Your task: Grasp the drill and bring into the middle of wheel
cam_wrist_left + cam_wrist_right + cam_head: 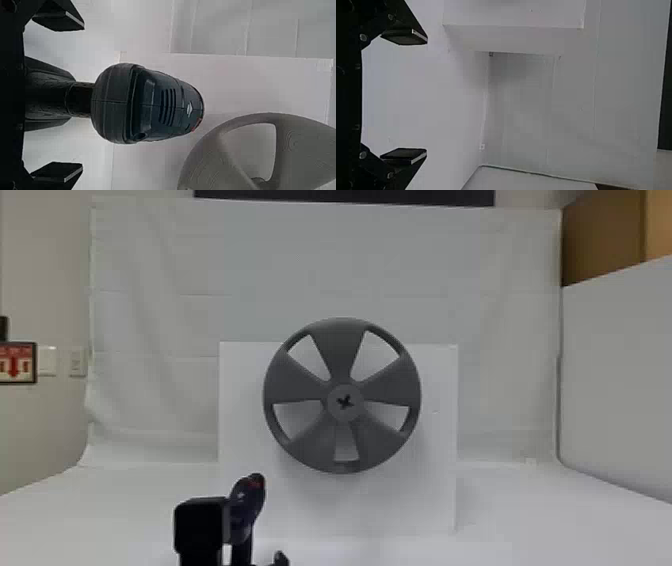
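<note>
Creased white backdrop (325,270), red arrow sign (18,363), wall switch (77,363)

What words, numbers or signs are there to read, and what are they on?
Sign on the wall: a red arrow pointing down; the print above it is too small to read.
Drill: a pale mark, too small to read.
No word or number can be read.

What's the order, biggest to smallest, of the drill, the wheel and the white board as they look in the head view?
1. White board
2. Wheel
3. Drill, going by its visible part
</note>
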Available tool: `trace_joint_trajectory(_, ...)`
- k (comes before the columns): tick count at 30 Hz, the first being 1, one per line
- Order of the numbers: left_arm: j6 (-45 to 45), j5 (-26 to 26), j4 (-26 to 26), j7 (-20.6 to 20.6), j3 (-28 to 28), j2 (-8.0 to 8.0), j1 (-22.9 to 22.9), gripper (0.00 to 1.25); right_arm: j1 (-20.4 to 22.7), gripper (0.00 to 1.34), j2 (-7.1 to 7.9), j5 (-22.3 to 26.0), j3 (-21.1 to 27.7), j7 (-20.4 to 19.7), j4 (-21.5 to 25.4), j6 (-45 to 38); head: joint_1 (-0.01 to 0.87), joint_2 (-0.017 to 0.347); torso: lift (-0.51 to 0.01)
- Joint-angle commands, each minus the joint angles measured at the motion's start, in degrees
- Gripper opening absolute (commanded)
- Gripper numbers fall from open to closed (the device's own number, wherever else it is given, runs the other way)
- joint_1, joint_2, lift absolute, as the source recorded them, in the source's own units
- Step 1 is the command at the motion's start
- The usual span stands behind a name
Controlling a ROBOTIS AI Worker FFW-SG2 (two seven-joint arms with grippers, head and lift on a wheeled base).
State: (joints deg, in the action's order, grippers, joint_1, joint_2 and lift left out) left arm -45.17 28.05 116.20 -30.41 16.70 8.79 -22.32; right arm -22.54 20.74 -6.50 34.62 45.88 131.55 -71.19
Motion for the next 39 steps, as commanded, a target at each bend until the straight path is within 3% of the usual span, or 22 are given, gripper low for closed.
trace_joint_trajectory(1, 0.00, -0.63, 0.17, 2.72, -0.79, -0.09, 0.43, 1.21, 0.13, 1.05, 0.00, 0.00, 0.19, 0.00, 0.02, 0.00, 0.000, 0.000, -0.406)
trace_joint_trajectory(6, 0.17, -4.50, 1.58, 9.05, -2.02, -0.35, 1.22, 1.21, 0.21, 1.05, -0.09, 0.17, 0.45, 0.00, -0.07, 0.00, 0.000, 0.000, -0.406)
trace_joint_trajectory(10, 0.61, -8.72, 2.46, 16.35, -2.90, -0.35, 1.57, 1.21, 0.39, 1.05, -0.09, 0.26, 0.80, 0.00, 0.02, 0.00, 0.000, 0.000, -0.406)
trace_joint_trajectory(26, 0.53, -17.94, 3.07, 41.04, -11.43, -0.70, 3.86, 1.21, 0.83, 1.05, -0.09, 0.97, 1.68, 0.00, 0.02, 0.00, 0.000, 0.000, -0.406)
trace_joint_trajectory(35, 0.26, -21.55, 0.44, 57.74, -18.46, -0.79, 3.59, 1.22, 1.09, 1.05, -0.18, 1.14, 2.30, 0.00, 0.02, 0.00, 0.000, 0.000, -0.406)
trace_joint_trajectory(39, 0.26, -23.66, -0.36, 63.28, -20.83, -0.79, 3.33, 1.22, 1.01, 1.05, -0.18, 1.23, 2.39, 0.00, 0.02, 0.00, 0.000, 0.000, -0.406)
